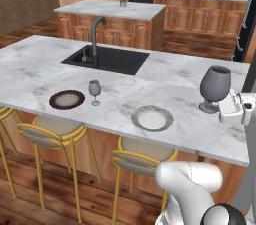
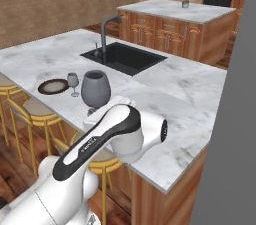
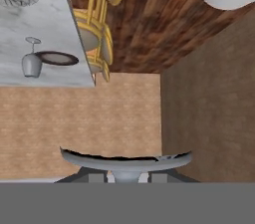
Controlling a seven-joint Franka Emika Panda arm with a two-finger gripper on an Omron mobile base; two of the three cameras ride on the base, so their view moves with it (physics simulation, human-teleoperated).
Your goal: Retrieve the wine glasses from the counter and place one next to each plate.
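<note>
My gripper (image 1: 220, 107) is shut on the stem of a smoky-grey wine glass (image 1: 215, 86), held upright above the right end of the long marble island (image 1: 40, 64). In the hand view the glass's round foot (image 3: 125, 160) lies just past the gripper (image 3: 127, 176). In the right base view the held glass (image 2: 95, 89) rises behind my arm. A second wine glass (image 1: 94, 91) stands on the island just right of the dark brown plate (image 1: 66, 99). The grey-white plate (image 1: 152, 118) lies near the front edge, left of the held glass.
A black sink (image 1: 106, 59) with a dark tap (image 1: 95, 34) sits in the island behind the plates. Yellow-framed stools (image 1: 50, 136) stand under the front edge. A shorter marble counter (image 1: 110, 9) on wooden cabinets lies beyond, with a small object (image 1: 122, 2) on it.
</note>
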